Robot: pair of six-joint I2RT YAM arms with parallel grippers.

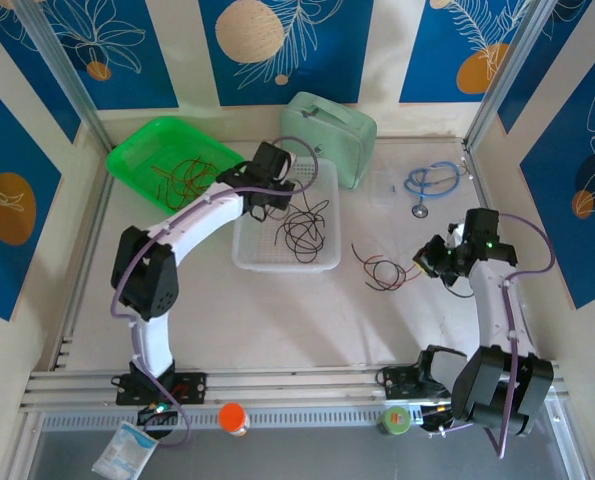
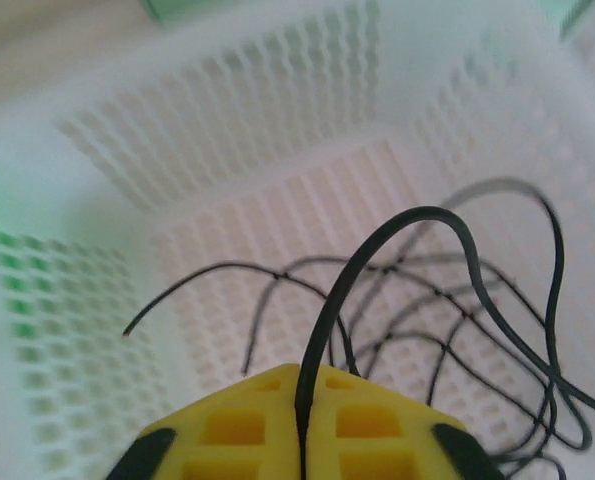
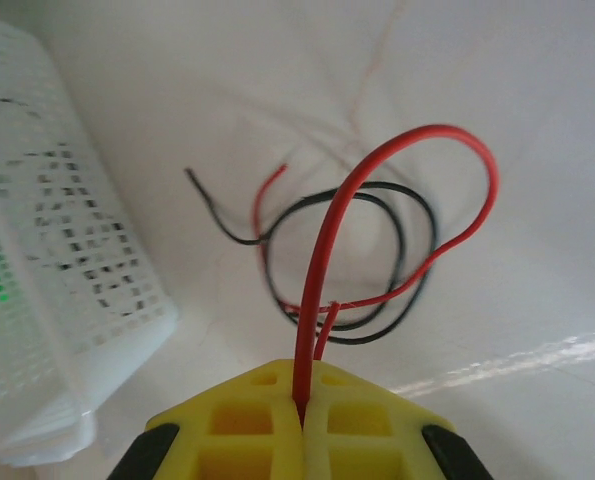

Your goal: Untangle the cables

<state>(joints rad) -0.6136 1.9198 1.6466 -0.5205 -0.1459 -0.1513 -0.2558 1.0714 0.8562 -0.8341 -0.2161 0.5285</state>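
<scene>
Two grips on: left gripper (image 2: 302, 390) pinches a black wire (image 2: 422, 211) over the white basket (image 2: 227, 110), fingers together on it; right gripper (image 3: 302, 395) clamps a red wire (image 3: 323, 255) above the table (image 3: 497, 60). Trouble ahead: that red one loops through a black strand (image 3: 434, 235), so a lift could drag both along or snag the knot tighter.
</scene>
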